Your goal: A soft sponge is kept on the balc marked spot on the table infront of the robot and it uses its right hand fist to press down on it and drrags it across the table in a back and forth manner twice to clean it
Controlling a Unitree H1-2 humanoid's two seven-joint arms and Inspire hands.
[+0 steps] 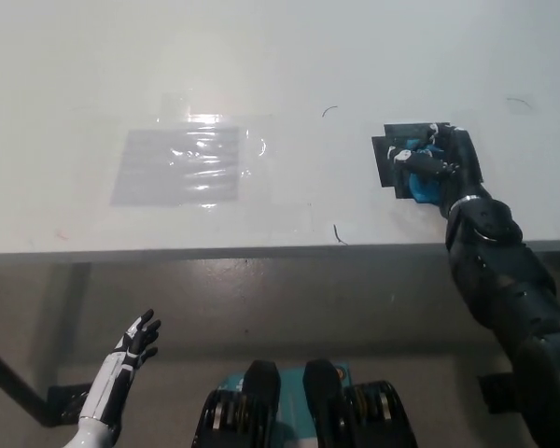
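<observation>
Near the table's (261,56) right front edge, you had the right hand (443,163) curled down on the sponge (420,180), which sat on the black mark (390,159). Sponge was blue, directly under the hand, mostly covered; only its left and front part showed past the fingers. Fingers were closed over it like a fist pressing down; whether they wrapped the sponge or just bore on it, you could not tell for sure. Sponge's long axis could not be read, too much hidden.

Right arm came in from the front right corner, so the free run for a drag lay leftward along the front edge. Judgement: pressing phase, stroke direction not readable. Left hand (131,350) hung below the table's front edge at the left, fingers spread, holding nothing, well apart from the sponge.

Surface was white and glossy, with a clear taped film patch (182,163) left of centre throwing glare, plus a few thin dark pen marks. Floor below the edge was dull grey-brown.
</observation>
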